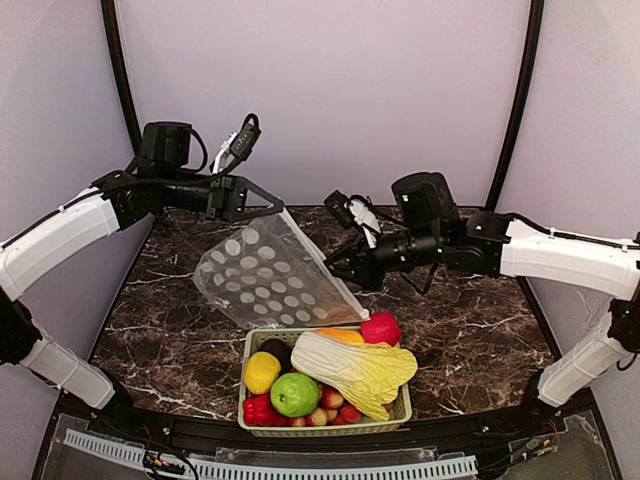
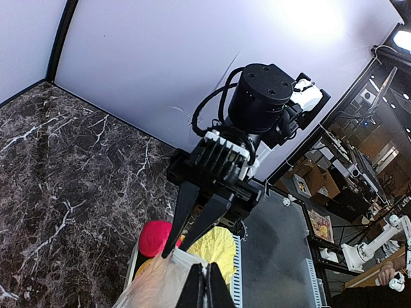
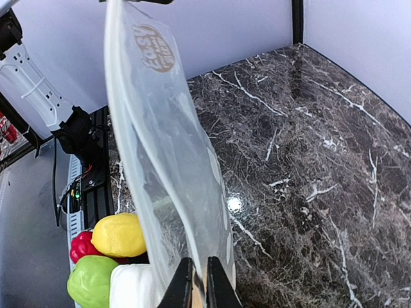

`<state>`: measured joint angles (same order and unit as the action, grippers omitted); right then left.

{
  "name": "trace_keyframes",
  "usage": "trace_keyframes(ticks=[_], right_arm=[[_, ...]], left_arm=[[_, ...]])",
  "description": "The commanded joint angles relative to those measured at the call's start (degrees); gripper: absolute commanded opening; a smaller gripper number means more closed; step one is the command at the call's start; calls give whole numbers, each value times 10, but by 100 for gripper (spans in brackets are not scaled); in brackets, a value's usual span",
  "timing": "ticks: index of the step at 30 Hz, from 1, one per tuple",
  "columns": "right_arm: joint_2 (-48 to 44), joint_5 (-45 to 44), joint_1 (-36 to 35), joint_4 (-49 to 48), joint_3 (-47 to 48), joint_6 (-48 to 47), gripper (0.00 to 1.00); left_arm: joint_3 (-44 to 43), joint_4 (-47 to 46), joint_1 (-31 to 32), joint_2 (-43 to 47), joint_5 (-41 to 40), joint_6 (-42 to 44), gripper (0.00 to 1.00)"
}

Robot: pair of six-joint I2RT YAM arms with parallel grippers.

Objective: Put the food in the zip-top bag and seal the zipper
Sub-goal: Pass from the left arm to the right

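From the top camera I see the left gripper (image 1: 275, 208) clamped on the upper corner of the bag (image 1: 265, 280), holding it off the desk (image 1: 470, 330). The bag slants down toward the basket (image 1: 246, 385), and its low end hangs just over the basket's far rim. The right gripper (image 1: 340, 268) meets the bag's right edge partway down. The cabbage (image 1: 355, 368), lemon (image 1: 262, 372), apple (image 1: 294, 394), pepper (image 1: 258, 410) and pink fruit (image 1: 380, 328) all lie in the basket.

On the left wrist camera, my fingers (image 2: 192, 295) are pressed together on the film at the bottom of the view. The right gripper faces me, its fingers narrowing onto the bag's edge, with the pink fruit and cabbage beneath it.

On the right wrist camera, my fingers (image 3: 182, 287) almost touch, pinching the bag's edge between them. The bag rises as a taut sheet to the left gripper at the top. The lemon, pepper, apple and cabbage sit at lower left.
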<state>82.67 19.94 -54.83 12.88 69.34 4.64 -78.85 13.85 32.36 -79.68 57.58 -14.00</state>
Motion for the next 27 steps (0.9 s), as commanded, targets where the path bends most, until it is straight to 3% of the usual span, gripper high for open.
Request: trace_keyframes(ticks=[1,6,8,10,12,14,19,27], right_arm=[[8,3,-11,-24,23,0,3],[2,-40,-12,-26,17,17,0],[-6,-73,-10,-21,12,17,0],[-14,-115,-4,-9,11,18,0],[-22,-146,10,11,14,20,0],[-30,-173,28,37,19,26,0],[-63,-241,75,89,18,29,0],[-98,-299,106,156,38,19,0]], left_arm=[[10,-10,-3,17,4,1,1],[4,18,-3,20,-27,21,5],[-3,36,-3,25,-59,34,27],[-12,62,-3,31,-108,52,64],[-25,87,-3,39,-159,70,77],[-40,113,-3,47,-207,86,84],[-69,168,-3,66,-300,117,88],[-41,164,-3,85,-320,75,89]])
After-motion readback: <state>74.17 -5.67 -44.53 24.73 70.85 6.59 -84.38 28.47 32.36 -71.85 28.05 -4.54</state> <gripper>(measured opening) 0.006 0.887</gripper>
